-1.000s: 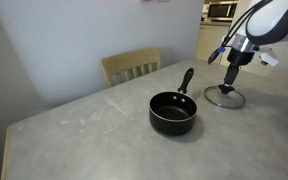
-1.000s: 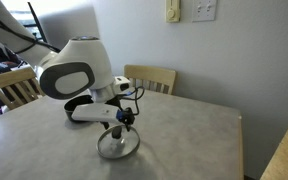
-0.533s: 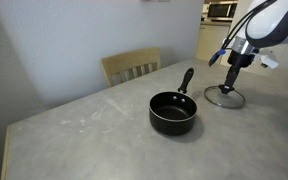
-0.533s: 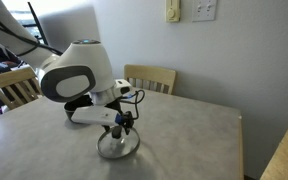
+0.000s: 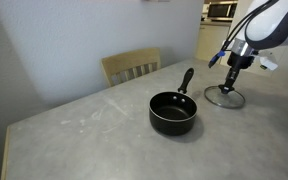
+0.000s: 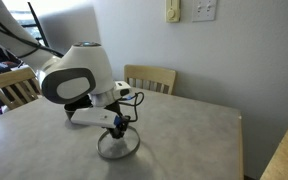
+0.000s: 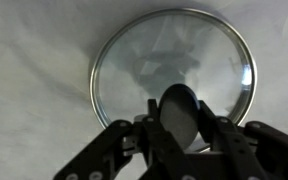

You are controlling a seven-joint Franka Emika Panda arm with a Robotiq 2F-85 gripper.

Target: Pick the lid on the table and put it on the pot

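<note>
The lid (image 5: pixel 224 97) is clear glass with a metal rim and lies flat on the table (image 5: pixel 84 140), right of the pot (image 5: pixel 172 112). The pot is a small black saucepan whose long handle points away toward the back. My gripper (image 5: pixel 230 86) stands straight down over the lid's centre, shut on the small black knob (image 7: pixel 179 112). In the wrist view the lid (image 7: pixel 164 55) sits in the upper middle of the frame, and both fingers (image 7: pixel 143 135) press the knob's sides. In an exterior view the gripper (image 6: pixel 119 128) meets the lid (image 6: pixel 117 148) below the arm.
A wooden chair (image 5: pixel 131 66) stands behind the table's far edge, also seen in an exterior view as the chair (image 6: pixel 149 78). Another chair (image 6: pixel 9 88) is at the side. The table's right edge runs well away from the lid.
The jaws have closed in on the lid's knob. The arm has moved down a little; the lid and pot have stayed where they were.
</note>
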